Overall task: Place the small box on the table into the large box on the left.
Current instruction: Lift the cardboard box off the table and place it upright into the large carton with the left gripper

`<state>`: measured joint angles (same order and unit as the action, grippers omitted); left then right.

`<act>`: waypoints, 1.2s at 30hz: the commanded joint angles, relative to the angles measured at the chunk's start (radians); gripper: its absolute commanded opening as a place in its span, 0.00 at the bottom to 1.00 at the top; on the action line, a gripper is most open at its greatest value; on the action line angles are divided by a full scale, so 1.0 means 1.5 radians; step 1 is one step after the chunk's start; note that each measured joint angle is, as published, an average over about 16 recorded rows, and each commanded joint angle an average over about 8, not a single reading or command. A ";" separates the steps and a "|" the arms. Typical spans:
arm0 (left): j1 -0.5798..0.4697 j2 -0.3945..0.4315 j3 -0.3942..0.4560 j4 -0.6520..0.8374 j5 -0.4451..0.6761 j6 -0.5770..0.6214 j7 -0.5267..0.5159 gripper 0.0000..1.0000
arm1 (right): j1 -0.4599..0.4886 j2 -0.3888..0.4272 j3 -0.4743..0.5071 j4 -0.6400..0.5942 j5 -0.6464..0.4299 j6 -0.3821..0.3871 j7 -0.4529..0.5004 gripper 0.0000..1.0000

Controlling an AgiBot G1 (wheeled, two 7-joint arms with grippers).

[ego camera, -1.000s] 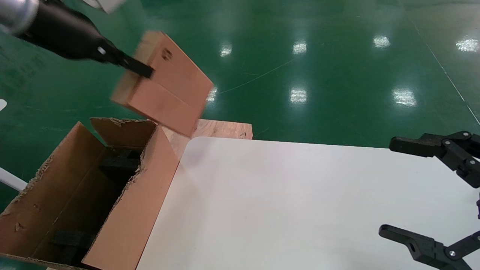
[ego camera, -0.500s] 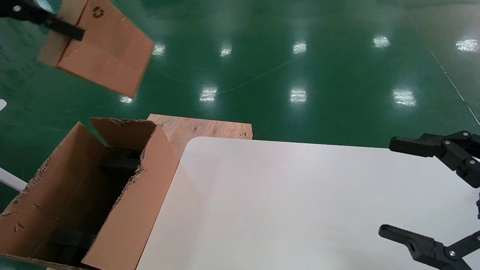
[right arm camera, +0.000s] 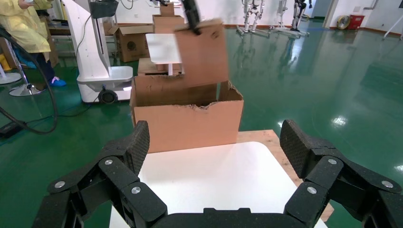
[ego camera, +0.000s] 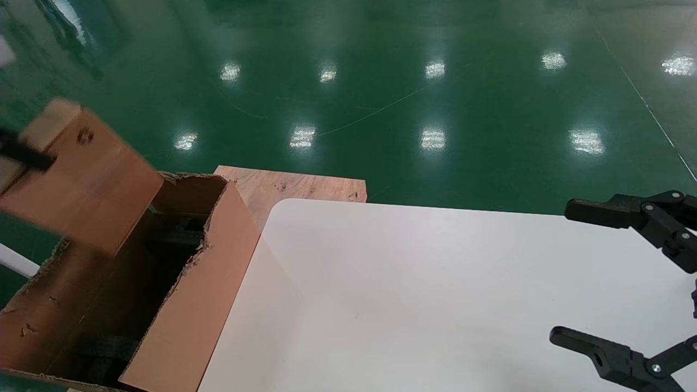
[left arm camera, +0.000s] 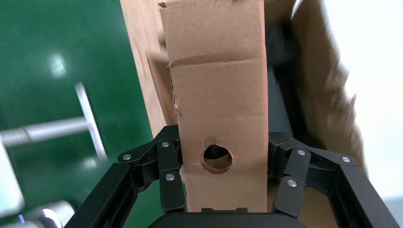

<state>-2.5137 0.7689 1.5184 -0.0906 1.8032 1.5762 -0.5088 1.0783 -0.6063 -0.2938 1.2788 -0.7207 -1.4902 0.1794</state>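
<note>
The small box (ego camera: 81, 174), flat brown cardboard with a round hole, hangs tilted over the far end of the large box (ego camera: 190, 305), its low edge at the ragged rim. My left gripper (left arm camera: 223, 142) is shut on it, one finger (ego camera: 24, 155) showing at the head view's left edge. In the left wrist view the small box (left arm camera: 216, 95) points down at the large box's dark inside (left arm camera: 280, 109). The right wrist view shows the small box (right arm camera: 202, 54) above the large box (right arm camera: 187, 126). My right gripper (ego camera: 585, 272) stays open over the table (ego camera: 435, 299) at the right edge.
A light-brown plywood board (ego camera: 305, 188) juts out behind the table's rounded corner, beside the large box. Black foam pieces (ego camera: 103, 345) lie inside the large box. Green glossy floor (ego camera: 435, 81) surrounds everything. A white robot base (right arm camera: 102, 71) and other cartons stand far off.
The left gripper swung the small box left and up past the large box, then brought it down over the box's far end. The right arm has not moved.
</note>
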 commanded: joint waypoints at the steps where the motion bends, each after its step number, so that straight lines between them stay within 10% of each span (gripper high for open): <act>1: 0.014 -0.007 0.009 0.018 0.008 0.010 0.013 0.00 | 0.000 0.000 0.000 0.000 0.000 0.000 0.000 1.00; 36: 0.277 0.060 -0.001 0.097 -0.013 -0.153 -0.124 0.00 | 0.000 0.001 -0.001 0.000 0.001 0.001 -0.001 1.00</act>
<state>-2.0982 0.8577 1.5173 0.0551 1.7842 1.3491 -0.6976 1.0787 -0.6055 -0.2958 1.2788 -0.7194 -1.4894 0.1784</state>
